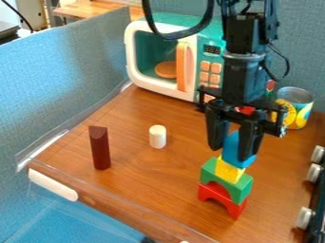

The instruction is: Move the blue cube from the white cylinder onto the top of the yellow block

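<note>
The black gripper [231, 151] hangs at the right of the work surface, shut on a blue block [233, 142], with one finger on either side of it. Directly below the blue block is a yellow block [228, 170]. Under the yellow one lies a green arch block [242, 190], and a red arch block [236, 208] is at the bottom of this stack. The gripper's right finger covers part of the blue block. Whether the blue block rests on the yellow one, I cannot tell.
A white cylinder [157, 136] and a dark red block [100, 148] stand upright left of the stack. Behind is a toy microwave [152, 84]. A can [296, 107] stands at the right rear, and white knobs [304, 217] line the right edge. Part of something red [245, 110] shows behind the gripper.
</note>
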`<act>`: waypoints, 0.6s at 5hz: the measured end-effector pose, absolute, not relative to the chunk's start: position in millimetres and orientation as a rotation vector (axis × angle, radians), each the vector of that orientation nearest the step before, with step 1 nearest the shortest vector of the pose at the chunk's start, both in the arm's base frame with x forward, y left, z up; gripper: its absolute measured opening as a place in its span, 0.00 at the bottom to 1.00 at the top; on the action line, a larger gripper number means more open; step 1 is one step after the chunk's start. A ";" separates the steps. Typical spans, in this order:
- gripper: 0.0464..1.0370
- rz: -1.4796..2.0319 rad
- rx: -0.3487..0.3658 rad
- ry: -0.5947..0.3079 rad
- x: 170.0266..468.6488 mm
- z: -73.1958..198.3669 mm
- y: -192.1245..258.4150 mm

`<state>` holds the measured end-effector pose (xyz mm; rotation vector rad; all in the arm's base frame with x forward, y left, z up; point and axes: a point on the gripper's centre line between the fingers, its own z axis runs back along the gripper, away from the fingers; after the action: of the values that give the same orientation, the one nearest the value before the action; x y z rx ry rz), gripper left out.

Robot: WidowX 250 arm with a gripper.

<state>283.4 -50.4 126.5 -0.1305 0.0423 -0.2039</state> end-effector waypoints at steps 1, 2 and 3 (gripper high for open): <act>0.49 -0.205 -0.106 0.049 287.3 117.9 -46.9; 0.49 -0.205 -0.106 0.038 289.6 119.3 -46.7; 0.49 -0.213 -0.115 0.040 291.9 117.9 -47.4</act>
<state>291.9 -47.4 117.9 -0.1152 0.0401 -0.2131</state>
